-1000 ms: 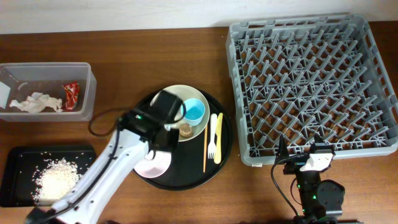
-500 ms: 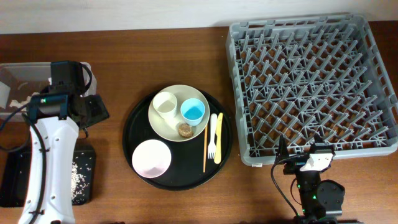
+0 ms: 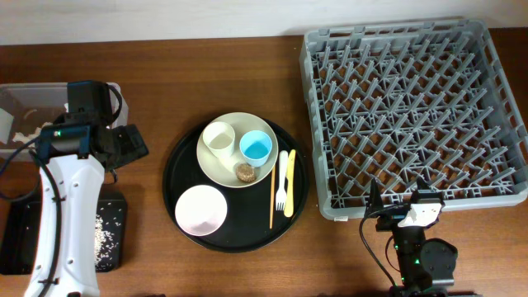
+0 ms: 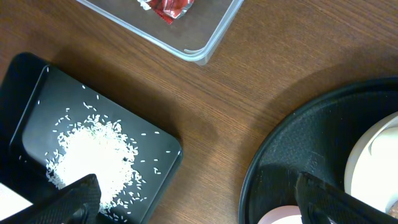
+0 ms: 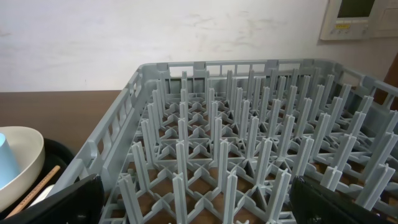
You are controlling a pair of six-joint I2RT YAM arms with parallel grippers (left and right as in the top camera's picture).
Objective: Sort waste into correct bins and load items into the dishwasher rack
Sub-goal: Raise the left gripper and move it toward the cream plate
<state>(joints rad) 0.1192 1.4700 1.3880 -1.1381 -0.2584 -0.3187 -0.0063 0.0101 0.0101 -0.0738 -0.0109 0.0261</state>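
My left gripper (image 3: 132, 143) hangs open and empty over bare table, between the clear tub (image 3: 23, 97) and the round black tray (image 3: 177, 169). In the left wrist view its fingers (image 4: 79, 198) stand wide apart; a red wrapper (image 4: 166, 7) lies in the tub (image 4: 208, 45), and rice (image 4: 93, 152) lies in the shallow black tray (image 4: 158, 168). On the cream plate (image 3: 224, 167) are a white cup (image 3: 219, 138), a light blue cup (image 3: 256, 147) and a brown lump (image 3: 245, 172). Pink bowl (image 3: 201, 209), wooden stick (image 3: 272, 195), fork (image 3: 281, 183) and yellow knife (image 3: 289, 183) lie beside it. My right gripper (image 3: 403, 208) is open at the grey rack's (image 3: 417, 115) front edge.
My left arm (image 3: 66, 206) covers part of the tub and the middle of the shallow black tray (image 3: 111, 235). The right wrist view looks across the rack's pegs (image 5: 249, 143), with the blue cup (image 5: 11, 167) and stick (image 5: 34, 190) at its left edge. A wall stands behind the table.
My left arm has swung from over the round tray to the left, beside the tub, and its jaws have opened wide. The right arm has not moved.
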